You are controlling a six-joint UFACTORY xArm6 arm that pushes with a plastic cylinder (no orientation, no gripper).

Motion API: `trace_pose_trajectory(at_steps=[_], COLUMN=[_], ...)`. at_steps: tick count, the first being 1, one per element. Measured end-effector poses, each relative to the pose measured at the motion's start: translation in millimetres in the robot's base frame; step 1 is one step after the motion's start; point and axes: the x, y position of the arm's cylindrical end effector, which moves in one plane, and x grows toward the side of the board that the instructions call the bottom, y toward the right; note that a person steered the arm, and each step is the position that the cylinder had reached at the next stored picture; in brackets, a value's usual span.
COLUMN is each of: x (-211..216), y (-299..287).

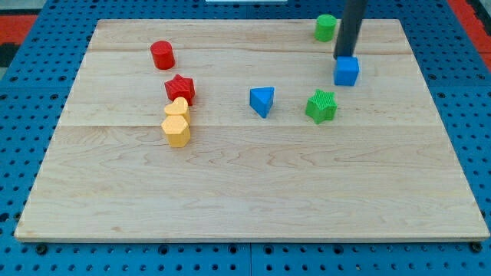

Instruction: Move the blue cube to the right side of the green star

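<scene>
Camera view: a pale wooden table [253, 192] is lying on a blue perforated base [15, 92], carrying eight small blocks. The tool — a straight dark rod with no jaws to open or close — is descending from the view's top right, and my tip [343, 57] is resting at the top edge of the blue cube [347, 71], touching it or very nearly so, on the side facing the view's top. The blue cube is sitting in the table's upper right area, just above and slightly to the right of the green star [321, 106], the two standing near each other but apart. A blue triangular block [261, 100] is lying to the left of the star. A green cylinder [325, 27] is standing near the table's top edge, just left of the rod. On the view's left, a red cylinder [163, 55] is standing alone; below it, a red star [180, 88] is touching a yellow heart-shaped block [178, 109], which is pressing against a yellow hexagonal block [176, 131].
</scene>
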Motion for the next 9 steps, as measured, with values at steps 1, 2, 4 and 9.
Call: trace_pose_trajectory(at_steps=[1,2,4,9], x=[26.8,23.8,37.8,-14.5], y=[-0.9,-16.0,-21.6,14.3])
